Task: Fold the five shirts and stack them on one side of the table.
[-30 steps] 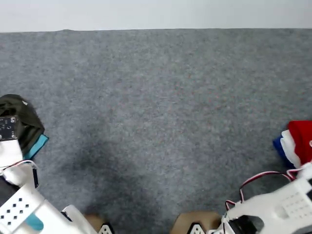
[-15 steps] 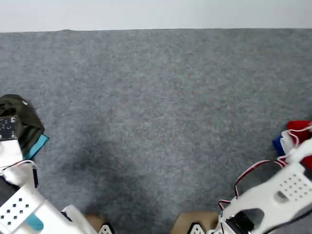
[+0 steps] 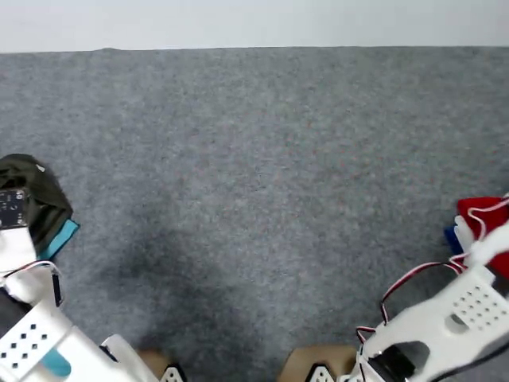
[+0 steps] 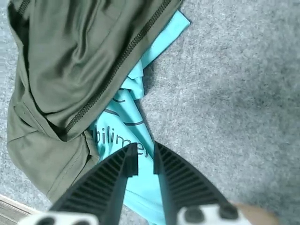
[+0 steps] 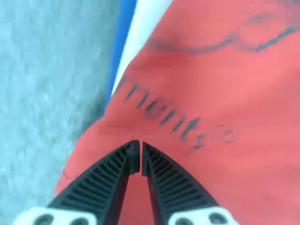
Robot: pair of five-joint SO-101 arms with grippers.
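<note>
1. Red cotton shirt with dark print [image 5: 220,84] tops a small pile at the table's right edge; in the high view it lies [image 3: 487,213] partly behind the right arm's white plastic body [image 3: 453,318].
2. Under the red one we see a white shirt layer [image 5: 140,28] and a blue shirt edge [image 5: 123,42], both peeking out on the side twd the table's middle.
3. Olive-green shirt w/ a dark stitched seam [image 4: 70,70] sits crumpled at the left edge, on top of a turquoise printed shirt [image 4: 136,136] that sticks out beside it.
4. Right gripper [image 5: 140,149] hangs over the red shirt, tips pressed together w/ barely a slit; we can't see any cloth pinched betw. them.
5. Left gripper [image 4: 145,153] hangs over the turquoise shirt, fingers a narrow gap apart, nothing betw. them.
6. Both piles are well apart, w/ the grey felt-like table cover [image 3: 254,159] betw. them.
7. Left arm's white perforated body [image 3: 32,338] sits at the near left corner.
</note>
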